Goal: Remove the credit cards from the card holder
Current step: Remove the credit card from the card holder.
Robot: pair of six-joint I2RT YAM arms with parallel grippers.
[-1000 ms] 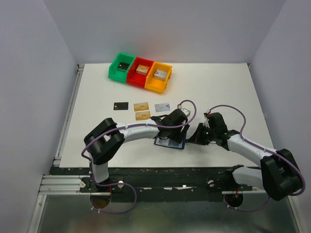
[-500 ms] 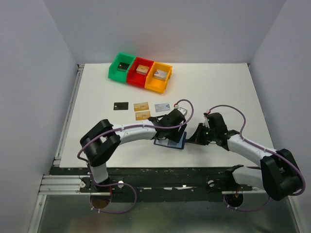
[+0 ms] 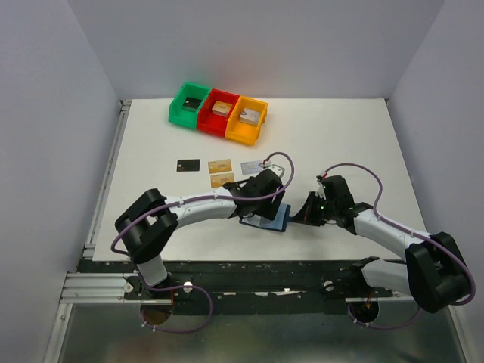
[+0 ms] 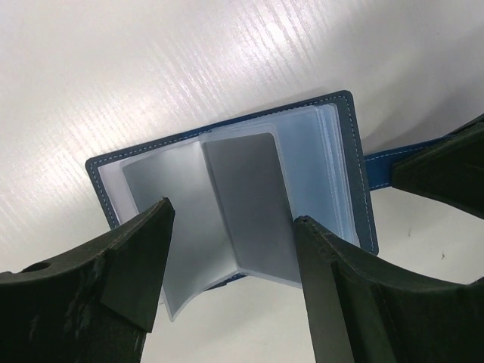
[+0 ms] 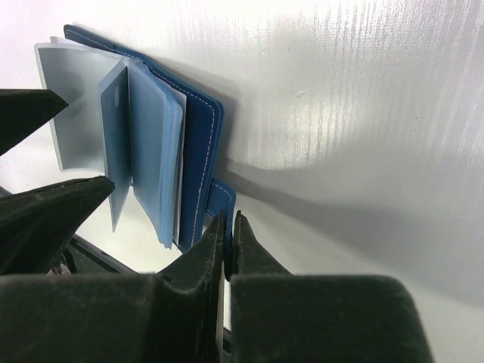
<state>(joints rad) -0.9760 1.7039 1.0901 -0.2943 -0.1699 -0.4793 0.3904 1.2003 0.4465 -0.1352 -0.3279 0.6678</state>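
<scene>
The navy card holder lies open on the table, its pale sleeve pages fanned up. My left gripper hovers just over it, open, its fingertips on either side of a greyer sleeve page; whether a card is in it I cannot tell. My right gripper is shut on the holder's blue strap tab at its right edge. On the table lie one black card, two tan-gold cards and a silver-grey card. The second black card is not in view.
Green, red and orange bins with small blocks stand at the back. The left arm's purple cable loops over the silver card's edge. The table's front edge runs just below the holder.
My left gripper has drifted a little left and away from the holder's right part, uncovering more of it. The right gripper and the holder have stayed put.
</scene>
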